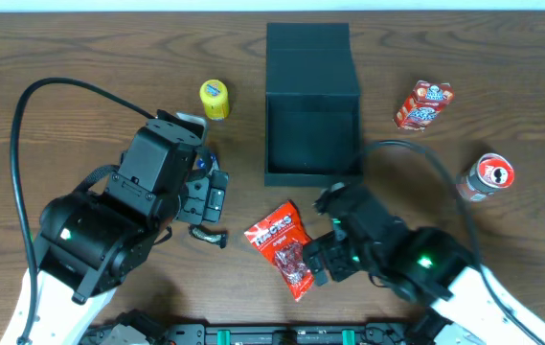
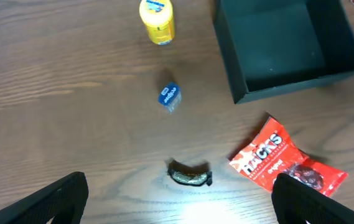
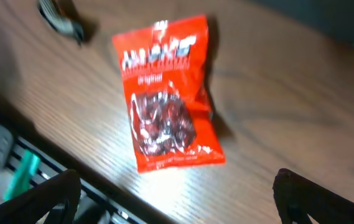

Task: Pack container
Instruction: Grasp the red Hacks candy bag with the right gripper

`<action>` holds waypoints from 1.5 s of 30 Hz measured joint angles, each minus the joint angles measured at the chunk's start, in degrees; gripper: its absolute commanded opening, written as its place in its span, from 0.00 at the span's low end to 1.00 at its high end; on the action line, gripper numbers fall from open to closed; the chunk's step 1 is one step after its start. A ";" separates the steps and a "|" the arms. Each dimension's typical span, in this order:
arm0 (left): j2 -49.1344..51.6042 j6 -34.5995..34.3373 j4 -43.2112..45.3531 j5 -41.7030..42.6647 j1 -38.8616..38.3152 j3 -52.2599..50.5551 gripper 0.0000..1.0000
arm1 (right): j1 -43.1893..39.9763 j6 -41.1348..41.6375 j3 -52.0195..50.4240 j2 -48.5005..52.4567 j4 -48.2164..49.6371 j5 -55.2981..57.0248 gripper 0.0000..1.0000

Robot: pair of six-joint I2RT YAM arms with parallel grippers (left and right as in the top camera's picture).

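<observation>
The container (image 1: 311, 115) is a dark square box, open, at the table's back centre; it also shows in the left wrist view (image 2: 282, 46). A red Hacks bag (image 1: 284, 248) lies in front of it and shows in the left wrist view (image 2: 285, 165) and the right wrist view (image 3: 167, 102). A small dark wrapped candy (image 1: 209, 235) (image 2: 190, 173) lies left of the bag. A blue candy (image 2: 170, 96) and a yellow bottle (image 1: 214, 100) (image 2: 157, 20) lie further back. My left gripper (image 2: 180, 202) is open above the dark candy. My right gripper (image 3: 177, 199) is open just to the right of the bag.
A red snack carton (image 1: 422, 104) and a red-and-white can (image 1: 486, 177) lie right of the container. The table's front edge with a metal rail (image 3: 15, 168) runs close below the right gripper.
</observation>
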 measured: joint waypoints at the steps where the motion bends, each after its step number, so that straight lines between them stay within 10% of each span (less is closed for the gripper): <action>1: 0.00 -0.42 0.00 -0.37 0.00 0.00 0.95 | 0.48 -0.04 0.00 1.55 0.00 0.13 0.99; 45: -3.91 -8.07 -0.98 -9.88 0.00 0.00 0.95 | 8.24 1.88 0.00 29.38 10.93 7.65 0.99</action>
